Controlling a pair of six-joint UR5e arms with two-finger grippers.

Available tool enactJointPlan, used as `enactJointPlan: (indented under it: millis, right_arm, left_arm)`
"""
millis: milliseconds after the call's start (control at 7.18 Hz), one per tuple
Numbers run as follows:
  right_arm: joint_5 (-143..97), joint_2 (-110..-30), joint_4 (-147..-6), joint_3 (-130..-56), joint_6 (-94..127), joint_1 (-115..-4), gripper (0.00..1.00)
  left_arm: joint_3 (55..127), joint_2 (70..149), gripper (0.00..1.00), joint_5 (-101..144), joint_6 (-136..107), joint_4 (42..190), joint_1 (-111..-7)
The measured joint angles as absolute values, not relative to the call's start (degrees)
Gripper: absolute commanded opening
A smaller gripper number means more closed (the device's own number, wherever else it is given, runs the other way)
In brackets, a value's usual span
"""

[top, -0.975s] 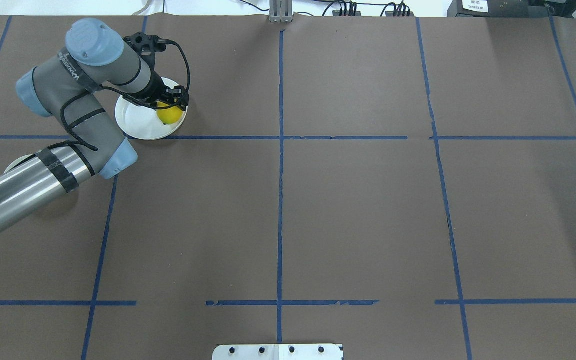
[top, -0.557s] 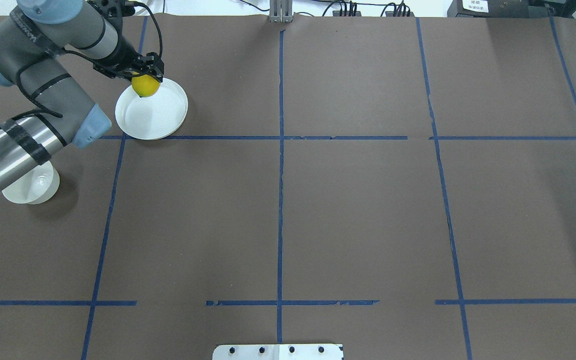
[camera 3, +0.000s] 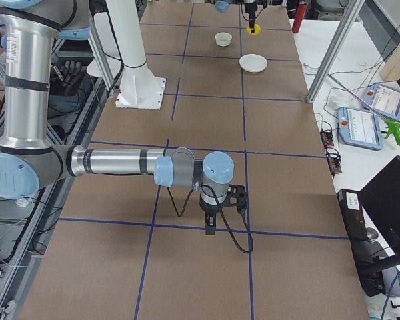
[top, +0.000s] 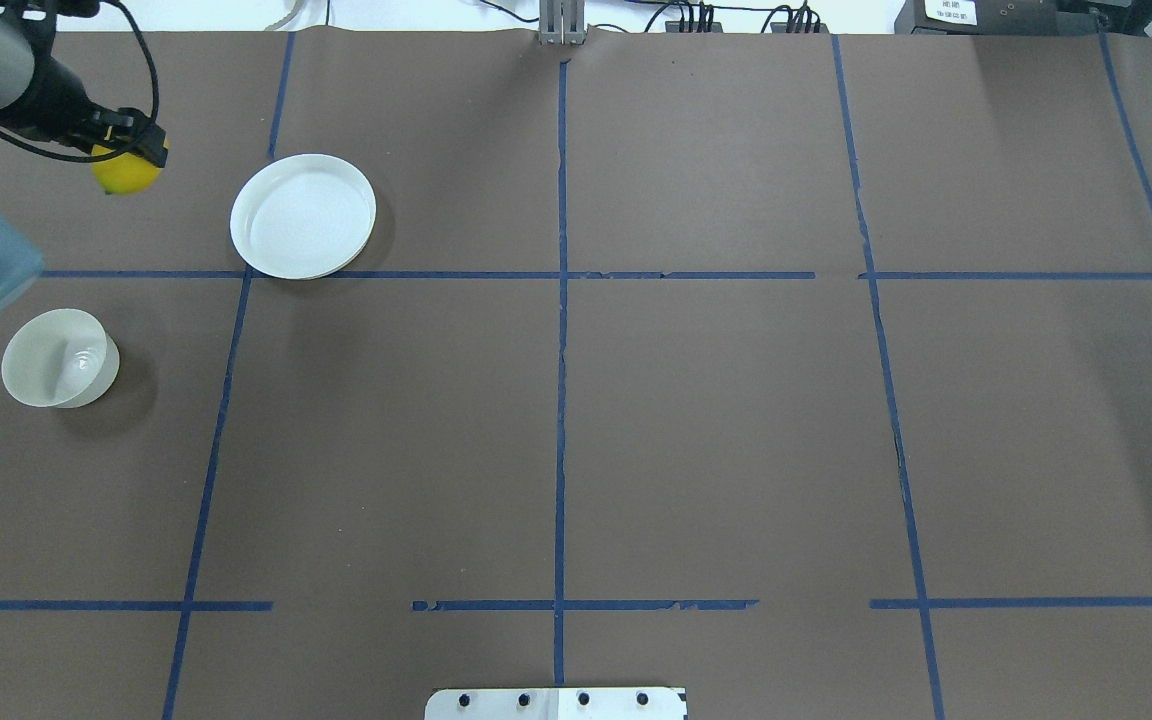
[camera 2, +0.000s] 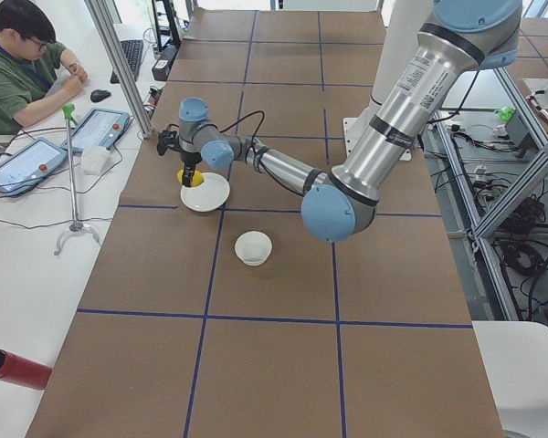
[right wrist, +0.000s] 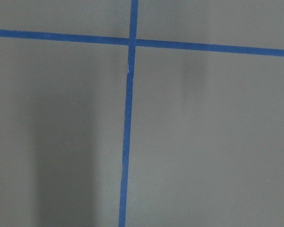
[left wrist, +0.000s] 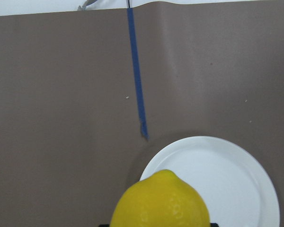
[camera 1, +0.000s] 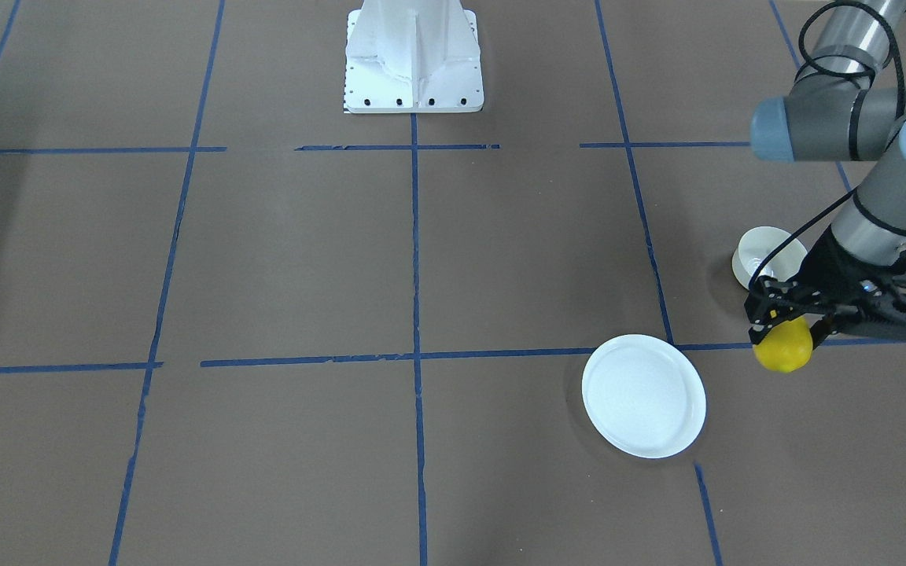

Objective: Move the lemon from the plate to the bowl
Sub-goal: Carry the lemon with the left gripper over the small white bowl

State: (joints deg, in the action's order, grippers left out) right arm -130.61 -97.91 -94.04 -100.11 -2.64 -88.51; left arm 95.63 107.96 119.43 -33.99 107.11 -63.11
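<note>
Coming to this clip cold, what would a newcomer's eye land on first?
First, the bright yellow lemon, clamped in the left gripper above the brown table and off to the side of the plate. Then the white plate, lying empty on the robot's left side of the table. The small bowl stands empty nearer the robot.

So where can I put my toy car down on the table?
From the plate across the middle, it's all bare table. The left end is crowded: plate, bowl, and the left gripper holding the lemon up.
</note>
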Motion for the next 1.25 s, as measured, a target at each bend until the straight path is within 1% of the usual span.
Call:
enactJointPlan:
  millis: [278, 418, 557, 696, 975, 1253]
  right_arm:
    - [-130.61, -97.91, -94.04, -100.11, -2.64, -88.51, 1.00]
    - [-130.61, -97.91, -94.04, -100.11, -2.64, -88.51, 1.00]
    - [-130.60, -97.91, -94.04, -100.11, -2.64, -88.51, 1.00]
    - [-130.61, -97.91, -94.04, -100.11, -2.64, -88.51, 1.00]
    - [-130.61, -97.91, -94.04, -100.11, -2.64, -88.51, 1.00]
    - [-130.61, -97.91, -94.04, -100.11, -2.64, -88.51, 1.00]
  left_arm:
    - [105.88, 95.48, 0.16, 119.39, -28.96, 107.24, -64.07]
    - [108.95, 90.81, 0.16, 119.49, -28.29, 107.73, -64.24]
    - [109.87, 87.81, 0.15, 119.52, -29.41, 109.83, -64.15]
    - [108.62, 86.28, 0.14, 119.42, -32.15, 113.59, -63.84]
    - [102.17, 85.77, 0.14, 119.22, -37.97, 122.99, -61.99]
    - [98.34, 86.01, 0.14, 119.24, -40.09, 127.09, -59.35]
